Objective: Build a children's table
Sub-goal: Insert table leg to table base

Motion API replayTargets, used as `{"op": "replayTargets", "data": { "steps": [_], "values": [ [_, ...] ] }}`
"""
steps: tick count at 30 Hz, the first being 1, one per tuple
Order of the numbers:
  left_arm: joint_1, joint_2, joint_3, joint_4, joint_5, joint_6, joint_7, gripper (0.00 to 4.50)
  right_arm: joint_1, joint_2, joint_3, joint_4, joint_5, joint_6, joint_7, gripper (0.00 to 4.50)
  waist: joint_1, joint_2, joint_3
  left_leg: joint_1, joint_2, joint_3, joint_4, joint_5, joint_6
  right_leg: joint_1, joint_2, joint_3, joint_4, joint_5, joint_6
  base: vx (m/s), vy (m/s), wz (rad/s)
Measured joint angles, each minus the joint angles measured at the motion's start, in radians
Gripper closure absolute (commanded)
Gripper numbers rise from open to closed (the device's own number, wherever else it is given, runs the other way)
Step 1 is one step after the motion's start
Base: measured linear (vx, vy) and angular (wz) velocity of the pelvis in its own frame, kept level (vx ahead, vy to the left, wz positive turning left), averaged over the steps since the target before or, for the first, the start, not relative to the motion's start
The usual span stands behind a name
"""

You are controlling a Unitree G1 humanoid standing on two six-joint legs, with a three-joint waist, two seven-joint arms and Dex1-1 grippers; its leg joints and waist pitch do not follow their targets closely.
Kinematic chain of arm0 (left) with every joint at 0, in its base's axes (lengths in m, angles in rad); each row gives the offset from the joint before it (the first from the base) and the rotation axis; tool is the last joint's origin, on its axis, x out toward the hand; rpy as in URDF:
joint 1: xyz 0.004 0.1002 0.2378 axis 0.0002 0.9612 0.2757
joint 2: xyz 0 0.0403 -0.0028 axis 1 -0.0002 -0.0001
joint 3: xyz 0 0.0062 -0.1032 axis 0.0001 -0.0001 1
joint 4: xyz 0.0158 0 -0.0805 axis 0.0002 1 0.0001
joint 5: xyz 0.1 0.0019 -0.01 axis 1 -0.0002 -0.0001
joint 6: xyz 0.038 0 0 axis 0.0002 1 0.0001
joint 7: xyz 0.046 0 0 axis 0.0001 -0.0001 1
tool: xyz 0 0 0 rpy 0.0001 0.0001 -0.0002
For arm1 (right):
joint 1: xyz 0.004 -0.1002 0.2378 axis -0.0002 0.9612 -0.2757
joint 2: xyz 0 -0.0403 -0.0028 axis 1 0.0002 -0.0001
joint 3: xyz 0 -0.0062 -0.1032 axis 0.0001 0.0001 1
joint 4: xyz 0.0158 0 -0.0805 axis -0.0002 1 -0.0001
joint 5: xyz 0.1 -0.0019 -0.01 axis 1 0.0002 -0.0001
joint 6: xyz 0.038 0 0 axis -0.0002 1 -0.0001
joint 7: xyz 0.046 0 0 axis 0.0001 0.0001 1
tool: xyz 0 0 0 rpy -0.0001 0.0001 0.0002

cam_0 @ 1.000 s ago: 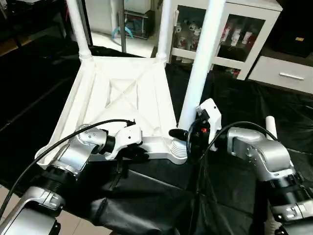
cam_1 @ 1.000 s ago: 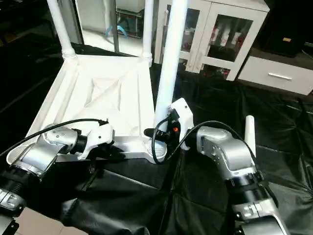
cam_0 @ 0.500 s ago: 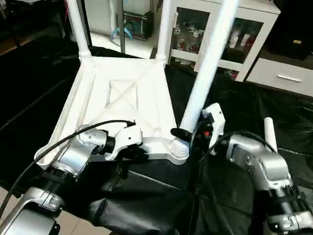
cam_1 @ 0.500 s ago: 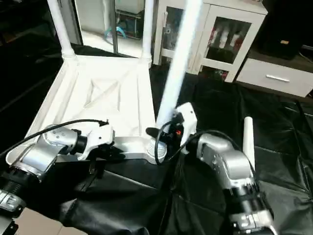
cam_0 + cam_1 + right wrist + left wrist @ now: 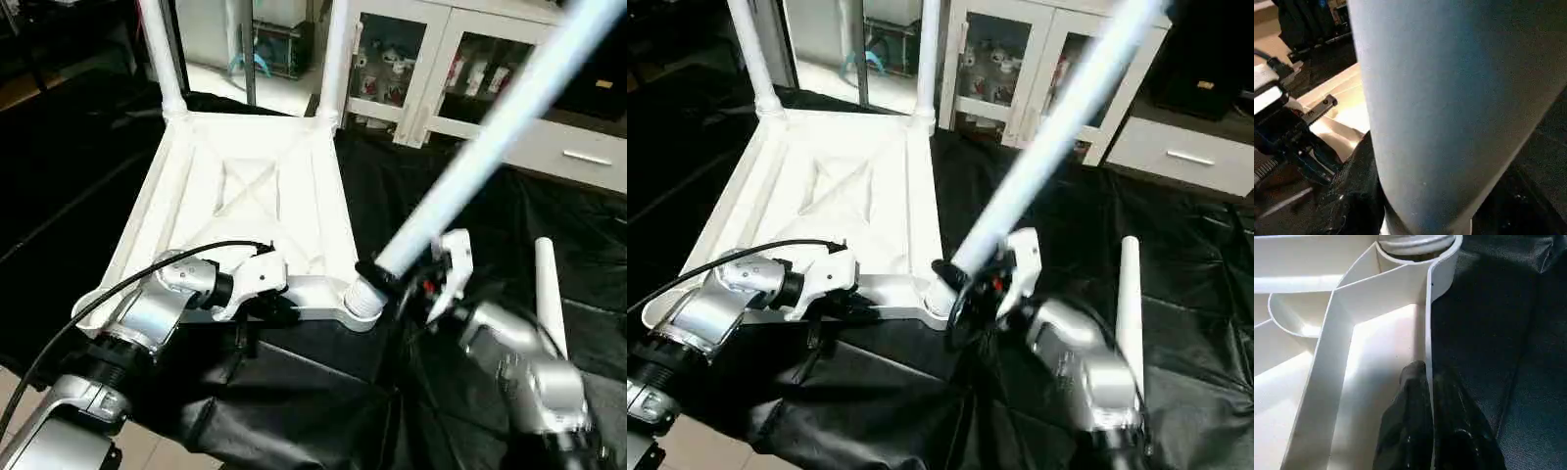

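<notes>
- left wrist view: my left gripper [image 5: 1427, 382] is pinched on the tabletop [image 5: 245, 186] rim.
- my right gripper [image 5: 392, 284] clasps the tilted leg [image 5: 480, 147].
- no writing i can read.

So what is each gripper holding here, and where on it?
The left gripper pinches the top's near rim beside the corner socket. The right gripper grips the tilted leg at its lower end, just above that socket.

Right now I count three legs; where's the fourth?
The spare leg lies flat on the black cover, on the robot's right, beside its right forearm.
</notes>
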Motion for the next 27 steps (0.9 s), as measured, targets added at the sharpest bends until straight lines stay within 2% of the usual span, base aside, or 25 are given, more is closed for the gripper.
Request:
{"op": "replayTargets", "data": {
  "steps": [2,7,14,18,22,27],
  "values": [
    [0.000,-0.002,-0.002,0.001,0.001,-0.001,0.000,4.50,0.017,0.000,0.014,-0.009,-0.020,-0.040,-0.007,2.63,0.000,0.000,0.000,0.001,0.000,0.000,-0.002,0.000,0.000,-0.001,0.000,0.000,-0.003,-0.001,0.002,0.000,0.000,0.00],
    [0.000,-0.004,-0.006,0.000,0.001,-0.003,-0.003,4.50,0.043,-0.010,0.041,-0.039,-0.054,-0.082,-0.017,2.63,-0.001,0.001,-0.001,0.002,0.000,0.000,-0.003,0.000,0.000,0.002,0.000,0.000,-0.007,-0.001,0.002,0.000,0.000,0.00],
    [0.000,-0.003,-0.006,0.003,0.002,-0.003,0.001,4.50,0.021,-0.060,0.117,-0.057,-0.146,-0.111,-0.011,2.63,-0.004,0.000,-0.002,0.003,0.000,0.000,-0.004,0.000,0.000,0.004,0.000,0.000,-0.007,-0.001,0.003,0.000,0.000,0.00],
    [0.000,-0.002,-0.007,0.003,0.003,-0.003,0.000,4.50,0.000,-0.079,0.138,-0.055,-0.168,-0.101,0.004,2.63,-0.004,-0.002,-0.003,0.004,0.000,0.000,-0.004,0.000,0.000,0.007,0.000,0.000,-0.007,-0.002,0.003,0.000,0.000,0.00],
    [0.002,0.001,-0.006,0.004,0.003,-0.002,0.003,4.50,-0.045,-0.088,0.144,-0.040,-0.166,-0.041,0.022,2.63,-0.006,-0.003,-0.003,0.006,0.000,0.000,-0.005,0.000,0.000,0.009,0.000,0.000,-0.007,-0.002,0.003,0.000,0.000,0.00],
    [0.007,0.004,-0.006,0.004,0.003,0.002,0.006,4.50,-0.081,-0.082,0.133,-0.008,-0.139,0.012,0.028,2.63,-0.010,-0.004,-0.003,0.015,0.000,0.000,-0.006,0.000,0.000,0.013,0.000,0.000,-0.009,-0.005,0.008,0.000,0.000,0.00]
  ]
}}
